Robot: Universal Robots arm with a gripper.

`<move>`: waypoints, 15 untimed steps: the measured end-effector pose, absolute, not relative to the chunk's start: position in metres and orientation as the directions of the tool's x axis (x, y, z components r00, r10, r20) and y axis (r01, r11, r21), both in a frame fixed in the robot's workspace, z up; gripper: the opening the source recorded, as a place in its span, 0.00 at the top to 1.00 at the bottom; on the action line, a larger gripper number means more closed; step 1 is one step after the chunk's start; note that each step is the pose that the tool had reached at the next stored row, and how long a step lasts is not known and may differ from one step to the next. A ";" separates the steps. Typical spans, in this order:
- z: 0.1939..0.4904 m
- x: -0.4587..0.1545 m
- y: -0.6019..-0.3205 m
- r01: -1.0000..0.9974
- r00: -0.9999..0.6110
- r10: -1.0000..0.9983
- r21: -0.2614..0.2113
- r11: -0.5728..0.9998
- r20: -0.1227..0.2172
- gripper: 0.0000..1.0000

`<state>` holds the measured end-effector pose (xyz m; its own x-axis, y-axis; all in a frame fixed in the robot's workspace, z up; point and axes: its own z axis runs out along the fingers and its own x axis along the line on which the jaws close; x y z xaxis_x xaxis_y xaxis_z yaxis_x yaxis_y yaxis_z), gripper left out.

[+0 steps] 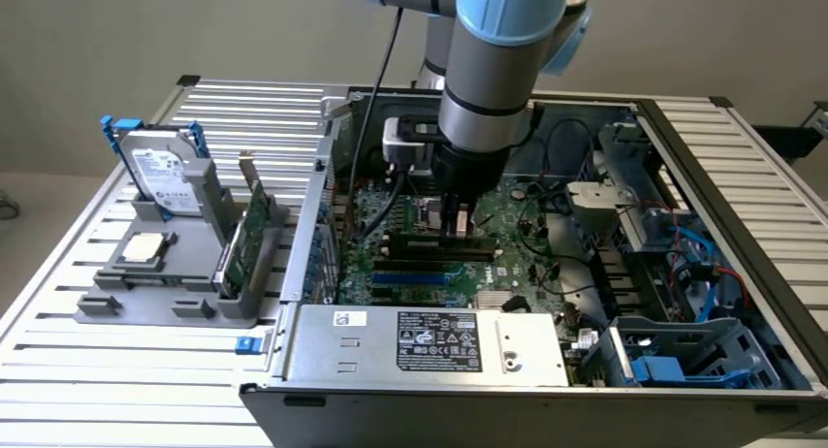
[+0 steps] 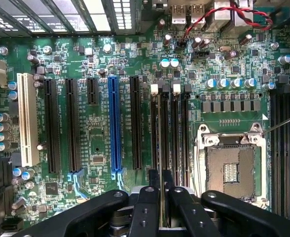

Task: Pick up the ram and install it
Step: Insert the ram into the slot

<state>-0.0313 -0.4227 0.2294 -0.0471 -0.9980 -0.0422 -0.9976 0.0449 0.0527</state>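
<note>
Slatted table [image 1: 78, 370], open case [image 1: 388, 409] | claw [image 2: 161, 190] was narrow, looked pinched on ram [image 1: 456, 221], mid-frame in exterior view, right over slots [image 2: 167, 133] | risk imo: any tilt or offset and a push could've jammed it or chewed the slot

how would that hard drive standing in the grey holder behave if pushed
The hard drive is probably heavy for its size, being a metal-cased block. Standing upright on its narrow end in the grey holder, it may tip if pushed high up. Its case looks stiff.
</note>
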 end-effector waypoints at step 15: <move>0.228 -0.033 -0.424 -0.998 -0.039 -0.998 0.045 0.037 -0.042 0.86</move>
<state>-0.0331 -0.4239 0.2278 -0.0388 -0.9984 -0.0423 -0.9983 0.0369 0.0450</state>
